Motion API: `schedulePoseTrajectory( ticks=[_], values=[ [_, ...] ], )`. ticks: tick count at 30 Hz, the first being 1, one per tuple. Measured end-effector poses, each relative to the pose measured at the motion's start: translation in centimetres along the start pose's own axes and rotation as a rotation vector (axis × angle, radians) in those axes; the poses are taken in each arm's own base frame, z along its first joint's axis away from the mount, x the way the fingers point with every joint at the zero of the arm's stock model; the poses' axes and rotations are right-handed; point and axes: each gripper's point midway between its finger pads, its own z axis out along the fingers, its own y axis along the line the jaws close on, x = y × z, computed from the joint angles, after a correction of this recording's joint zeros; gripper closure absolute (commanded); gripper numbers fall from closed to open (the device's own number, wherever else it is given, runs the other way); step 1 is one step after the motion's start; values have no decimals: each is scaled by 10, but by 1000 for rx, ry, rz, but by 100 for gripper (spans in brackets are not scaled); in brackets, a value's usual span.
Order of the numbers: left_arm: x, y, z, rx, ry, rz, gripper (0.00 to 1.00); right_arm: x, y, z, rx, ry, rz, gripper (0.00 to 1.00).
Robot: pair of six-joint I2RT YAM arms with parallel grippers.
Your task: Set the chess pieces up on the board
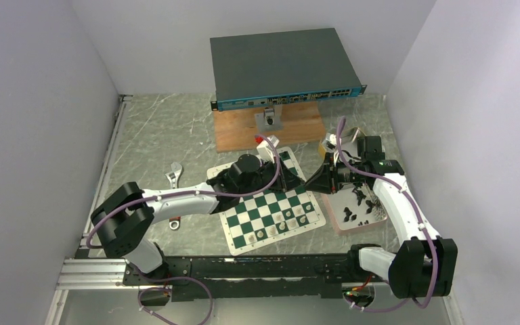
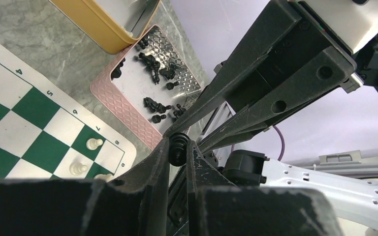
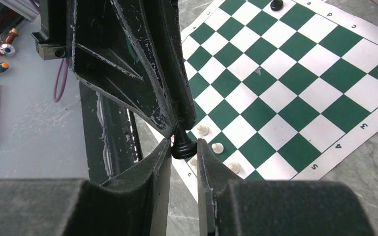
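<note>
Black chess piece [image 3: 182, 145] pinched midair, checkered board [image 3: 285, 88] flat

Robotics lab test cell. Plain white partition walls [image 1: 40, 101] box in a marble-look table [image 1: 162, 135]. Two cabled robot arms [image 1: 176, 198] sit on a black mounting rail [image 1: 244, 265] at the near edge. Rack-mount network switch [image 1: 286, 68] propped on a wooden board [image 1: 237, 135], wrench [image 1: 173, 177] loose on the tabletop.

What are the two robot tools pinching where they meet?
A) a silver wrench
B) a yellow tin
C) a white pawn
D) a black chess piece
D: a small black chess piece sits between the fingertips of the left tool and the right tool, which meet tip to tip around it.
</note>
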Motion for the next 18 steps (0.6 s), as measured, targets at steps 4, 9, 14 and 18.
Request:
schedulePoseTrajectory(
  ticks=[4,9,14,18],
  values=[
    [0,-1,-2,-5,-5,34,100,-1,1,0,-9,-4,-7,53],
    [-4,7,-9,-63,-17,108,100,2,3,0,-14,1,-20,24],
    [-14,17,-21,-136,-44,199,100,6,5,-1,-20,15,-44,17],
    [-18,32,-35,-216,-51,281,100,9,4,-4,0,25,-61,17]
  ],
)
